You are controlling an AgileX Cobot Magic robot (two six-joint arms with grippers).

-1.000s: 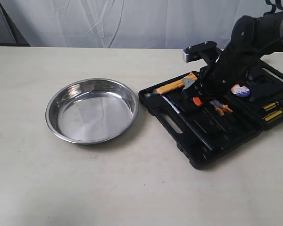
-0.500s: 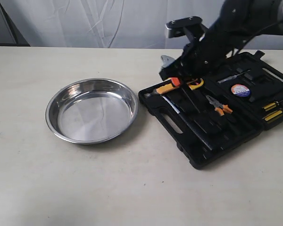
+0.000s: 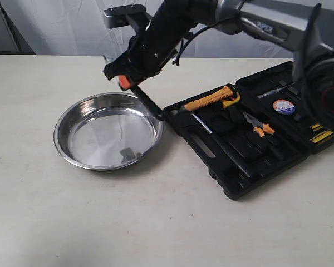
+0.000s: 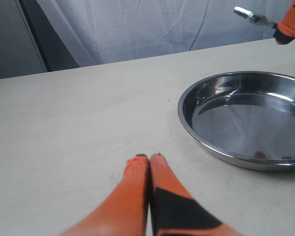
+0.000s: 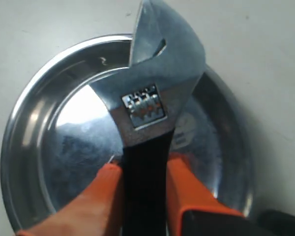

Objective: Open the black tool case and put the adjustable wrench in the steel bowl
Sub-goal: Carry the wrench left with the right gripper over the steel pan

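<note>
Change since earlier frames: We found that the right arm had left the black tool case (image 3: 239, 186), where it stood a second before, and crossed to the steel bowl (image 3: 58, 146). The adjustable wrench (image 3: 150, 104) had come out of the case with it. Bowl and case had not shifted on the counter (image 3: 72, 222).
Right fingers: The right fingers (image 5: 101, 196) were part closed and clamped on the wrench's black handle, one orange pad on each side, just below the silver head (image 5: 152, 93).
Left fingers: The left fingers (image 4: 137, 196) were pressed together tip to tip, with nothing between them.
Wrench position: We saw it held in the air over the bowl's side nearest the case. It slanted, head up and handle down, its lower end showing by the bowl's rim next to the case corner. It was not yet in the bowl.
Right arm pose: It reached in from the right, over the open case, with the wrist above the bowl's far edge.
Left arm pose: The wrist view showed its fingers high over bare counter, with the bowl (image 4: 187, 123) near and apart from them. The exterior view did not show this arm.
Case: It lay open and flat, just beside the bowl, with the orange-handled hammer (image 3: 211, 100) and pliers (image 3: 259, 127) in their slots.
</note>
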